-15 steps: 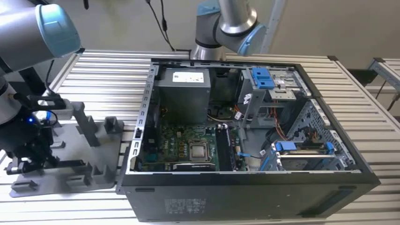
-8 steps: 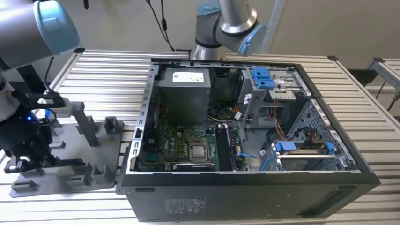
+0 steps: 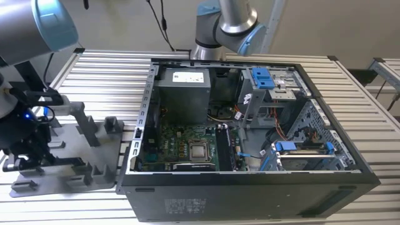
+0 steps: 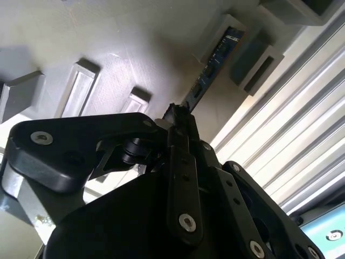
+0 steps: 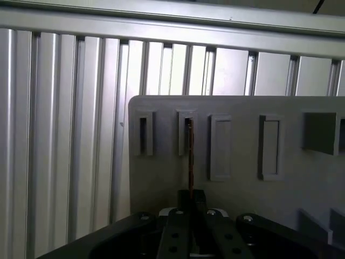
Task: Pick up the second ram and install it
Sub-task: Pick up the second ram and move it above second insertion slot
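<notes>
My black 2-finger gripper [image 4: 176, 113] is clamped on the second ram [image 4: 212, 63], the long, thin, dark memory stick that I see edge-on in the first wrist view [image 5: 190, 156]. The stick runs out on both sides of the fingertips. Its two ends sit in 2 narrow upright pockets [image 5: 186, 132] of the pale grey plastic fixture plate [image 5: 156, 172], which lies beneath and ahead of the tool. More rectangular pockets stand on either side of those.

I judge this to be the pick-up step: the grip is made, the stick is not yet out of its holder, and nothing of the install is begun. As I read it, the lift calls for a pull straight along the pocket walls with no twist, since so thin a board would bind or flex.

Beyond the plate lies the ribbed aluminium table [image 5: 64, 140]. Well apart from the gripper, in the exterior view, the black open tower computer case [image 3: 250, 197] shows its green motherboard [image 3: 178, 140].

As for writing, one end of the stick carries small pale marks. A white label [image 3: 189, 75] sits on the grey power-supply box, and a block of pale print [image 3: 184, 205] is on the case wall. None of it is legible to me.
</notes>
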`<state>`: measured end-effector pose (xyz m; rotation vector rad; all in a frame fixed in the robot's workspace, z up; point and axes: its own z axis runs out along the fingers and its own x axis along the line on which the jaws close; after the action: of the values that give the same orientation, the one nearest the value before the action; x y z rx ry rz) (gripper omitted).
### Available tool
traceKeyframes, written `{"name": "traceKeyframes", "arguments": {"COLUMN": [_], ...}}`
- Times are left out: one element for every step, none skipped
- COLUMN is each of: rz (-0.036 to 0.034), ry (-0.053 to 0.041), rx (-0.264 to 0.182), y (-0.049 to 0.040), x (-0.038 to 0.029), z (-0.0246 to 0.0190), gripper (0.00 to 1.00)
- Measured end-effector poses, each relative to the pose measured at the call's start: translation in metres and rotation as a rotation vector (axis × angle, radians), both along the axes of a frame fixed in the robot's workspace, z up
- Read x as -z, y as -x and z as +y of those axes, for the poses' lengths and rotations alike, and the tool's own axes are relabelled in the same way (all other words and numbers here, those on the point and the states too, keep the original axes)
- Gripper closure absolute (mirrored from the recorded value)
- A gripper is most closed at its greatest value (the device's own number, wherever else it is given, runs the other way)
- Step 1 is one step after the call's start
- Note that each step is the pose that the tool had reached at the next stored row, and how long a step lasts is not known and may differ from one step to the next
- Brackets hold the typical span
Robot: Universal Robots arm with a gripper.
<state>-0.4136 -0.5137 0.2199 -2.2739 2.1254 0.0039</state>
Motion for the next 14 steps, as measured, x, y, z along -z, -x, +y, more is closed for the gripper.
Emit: {"name": "traceKeyframes", "arguments": {"rz": [-0.0001,-0.0001,-0.0001,-0.0001,-0.0002,-0.0002,-0.0001,0.0000,0.0000,-0.0001,-0.0001,0.0000,-0.0001,-0.0001], "ry": [-0.0001,-0.0001,-0.0006,-0.0016,-0.0026,-0.0038,-0.0049,-0.0059,-0.0064,-0.0068,-0.0070,-0.0075,-0.0084,-0.0097], "rx": [0.000,0.000,0.001,0.001,0.002,0.004,0.005,0.007,0.009,0.010,0.012,0.013,0.015,0.016], "y": [0.0000,0.0000,0.0001,0.0001,0.0000,0.0000,0.0000,0.0001,0.0000,0.0000,0.0000,0.0000,0.0000,0.0000], "x": [-0.0005,-0.0010,-0.0014,-0.0017,-0.0019,-0.0023,-0.0028,-0.0033,-0.0039,-0.0044,-0.0051,-0.0059,-0.0066,-0.0074], "z": [0.0000,0.0000,0.0000,0.0000,0.0000,-0.0001,0.0000,0.0000,-0.0001,-0.0001,-0.0001,-0.0001,-0.0001,-0.0001], "gripper": [0.86,0.86,0.86,0.86,0.86,0.86,0.86,0.86,0.86,0.86,0.86,0.86,0.86,0.86]}}
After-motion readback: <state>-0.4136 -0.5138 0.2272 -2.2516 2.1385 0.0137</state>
